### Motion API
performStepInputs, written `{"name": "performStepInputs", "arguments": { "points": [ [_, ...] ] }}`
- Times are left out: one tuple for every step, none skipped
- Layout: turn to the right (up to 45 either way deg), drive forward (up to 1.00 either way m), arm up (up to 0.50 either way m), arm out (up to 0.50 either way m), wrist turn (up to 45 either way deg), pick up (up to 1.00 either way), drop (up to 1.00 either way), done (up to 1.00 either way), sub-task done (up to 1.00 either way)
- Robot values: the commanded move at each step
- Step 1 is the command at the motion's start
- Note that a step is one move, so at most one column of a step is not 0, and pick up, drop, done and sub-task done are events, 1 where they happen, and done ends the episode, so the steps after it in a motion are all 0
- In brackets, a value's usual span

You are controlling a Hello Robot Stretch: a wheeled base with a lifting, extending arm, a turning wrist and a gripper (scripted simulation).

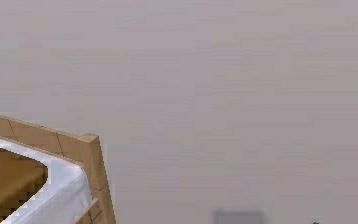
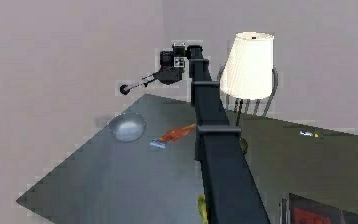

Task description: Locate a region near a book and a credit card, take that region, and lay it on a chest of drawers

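My arm (image 2: 215, 140) reaches out over a dark tabletop (image 2: 87, 170). The gripper (image 2: 128, 87) is raised above the table's far left part, its fingers pointing toward the arm side view's left. Only bare wall lies behind the gripper's far end, so it holds nothing. Below it on the table lies a clear, rounded glassy thing (image 2: 127, 127). A flat red-orange thing (image 2: 177, 133) with a small blue piece (image 2: 159, 145) beside it lies just left of the arm. A dark book-like thing with red on it (image 2: 322, 212) sits at the bottom right edge.
A lamp with a white shade (image 2: 249, 65) stands at the table's back, right of the arm. Small bits (image 2: 307, 133) lie far right. In the forward view, a bed corner with a wooden frame (image 1: 92, 165) and white sheet (image 1: 62, 190) fronts a plain wall.
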Motion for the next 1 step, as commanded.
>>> {"name": "performStepInputs", "arguments": {
  "points": [
    [0.0, 0.0, 0.0, 0.0, 27.0, 0.0, 0.0, 0.0, 0.0]
  ]
}}
